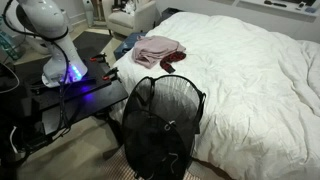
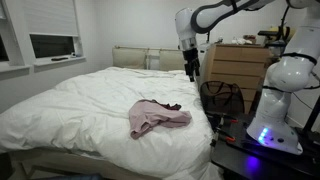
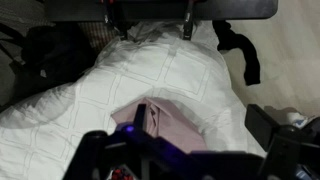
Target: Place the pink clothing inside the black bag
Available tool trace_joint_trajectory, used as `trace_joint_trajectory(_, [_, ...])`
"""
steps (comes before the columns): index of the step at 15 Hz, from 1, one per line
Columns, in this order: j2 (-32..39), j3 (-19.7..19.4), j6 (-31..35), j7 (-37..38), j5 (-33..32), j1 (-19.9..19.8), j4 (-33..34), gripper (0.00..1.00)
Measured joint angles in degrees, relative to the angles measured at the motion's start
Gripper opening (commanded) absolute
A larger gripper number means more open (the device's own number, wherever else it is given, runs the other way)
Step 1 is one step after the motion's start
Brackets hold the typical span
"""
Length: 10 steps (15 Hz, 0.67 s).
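Observation:
The pink clothing [image 1: 155, 50] lies crumpled on the white bed [image 1: 250, 80] near its edge. It also shows in the other exterior view [image 2: 155, 118] and in the wrist view [image 3: 170, 125]. The black bag [image 1: 160, 125] is a mesh hamper standing on the floor beside the bed, and it shows in both exterior views [image 2: 222, 97]. My gripper [image 2: 190, 66] hangs high above the bed, well clear of the clothing, open and empty. In the wrist view its fingers [image 3: 153, 27] are at the bottom edge with nothing between them. It is out of frame in the exterior view that shows the hamper up close.
A dark red item [image 1: 172, 63] lies beside the pink clothing. A black sock-like piece [image 3: 240, 55] lies on the floor beside the bed. The robot base [image 1: 65, 70] with its lit blue ring stands on a dark table beside the hamper. A wooden dresser [image 2: 240, 65] stands behind.

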Motion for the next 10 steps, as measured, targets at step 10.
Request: trace_joint_trajectory(10, [1.8, -1.0, 10.8, 5.9, 0.0, 0.2, -0.2, 1.0])
